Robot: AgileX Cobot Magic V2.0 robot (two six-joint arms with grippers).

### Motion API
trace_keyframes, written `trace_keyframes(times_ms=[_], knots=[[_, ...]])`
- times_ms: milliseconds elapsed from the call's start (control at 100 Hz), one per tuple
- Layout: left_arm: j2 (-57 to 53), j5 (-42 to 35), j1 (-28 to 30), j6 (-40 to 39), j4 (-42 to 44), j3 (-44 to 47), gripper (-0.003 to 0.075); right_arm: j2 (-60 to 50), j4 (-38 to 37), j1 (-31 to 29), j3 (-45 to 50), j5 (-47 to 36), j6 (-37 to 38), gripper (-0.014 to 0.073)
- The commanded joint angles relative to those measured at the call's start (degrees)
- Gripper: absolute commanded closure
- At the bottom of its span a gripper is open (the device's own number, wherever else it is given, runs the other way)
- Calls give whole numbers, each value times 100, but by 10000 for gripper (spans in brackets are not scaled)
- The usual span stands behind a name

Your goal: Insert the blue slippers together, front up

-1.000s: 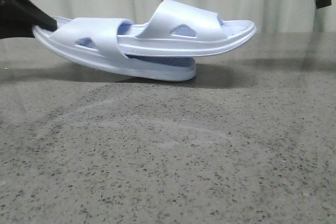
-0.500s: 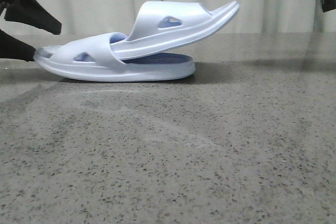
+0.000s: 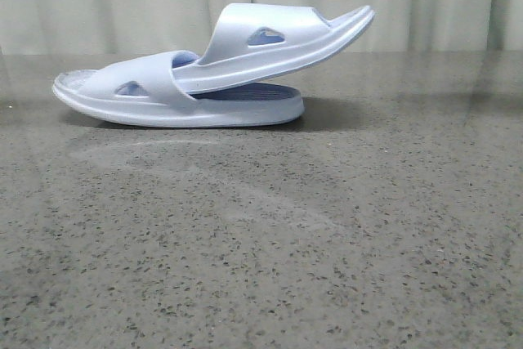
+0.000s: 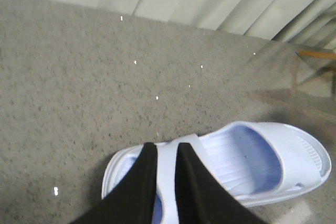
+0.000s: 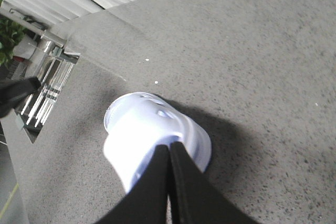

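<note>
The two blue slippers lie nested on the grey speckled table. The lower slipper [image 3: 155,102] lies flat. The upper slipper [image 3: 270,42] is pushed under the lower one's strap and tilts up to the right. Neither gripper shows in the front view. In the left wrist view my left gripper [image 4: 167,148] hovers over the pair's near end [image 4: 252,156], its fingers a narrow gap apart and holding nothing. In the right wrist view my right gripper [image 5: 169,146] is shut and empty above the raised end of the pair [image 5: 142,129].
Pale curtains hang behind the table [image 3: 261,243]. In the right wrist view the table's far edge meets a metal and glass frame [image 5: 47,77], with a green plant [image 5: 8,30] beyond it. A wooden bar [image 4: 315,54] shows past the table in the left wrist view.
Both grippers have drawn back out of the front view. The left gripper let go of the lower slipper, which settled flat. The upper slipper tipped up at its right end.
</note>
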Motion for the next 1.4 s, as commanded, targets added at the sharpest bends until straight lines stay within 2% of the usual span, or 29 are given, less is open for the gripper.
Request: trace_keyframes(times_ms=[0, 210, 340, 550, 640, 850, 970, 1190, 1390], knots=[[-669, -525, -170, 133, -300, -187, 705, -506, 285, 45, -173, 253, -193, 687], [-1676, -2217, -885, 133, 817, -160, 705, -1450, 82, 183, 375, -1052, -496, 681], [-2172, -3043, -1309, 133, 935, 87, 705, -2046, 82, 318, 1026, -1883, -818, 681], [-2877, -3720, -1449, 133, 1226, 759, 705, -2751, -20, 560, 2076, -3270, -1470, 681], [-3182, -4007, -1449, 133, 1382, 1107, 705, -2962, -59, 658, 2435, -3615, -1698, 681], [-3808, -4186, -1449, 133, 1370, 1881, 705, -3456, -72, 753, 3140, -3770, -1986, 681], [-4205, -4237, -1449, 142, 795, 2411, 705, -3983, 6, 753, 3701, -3879, -2071, 681], [-4991, -4278, -1449, 979, 97, 3285, 705, -4899, 520, 753, 4828, -4085, -2599, 682], [-5694, -4318, -1449, 1017, -369, 4015, 705, -5231, 907, 753, 5389, -4280, -2599, 683]])
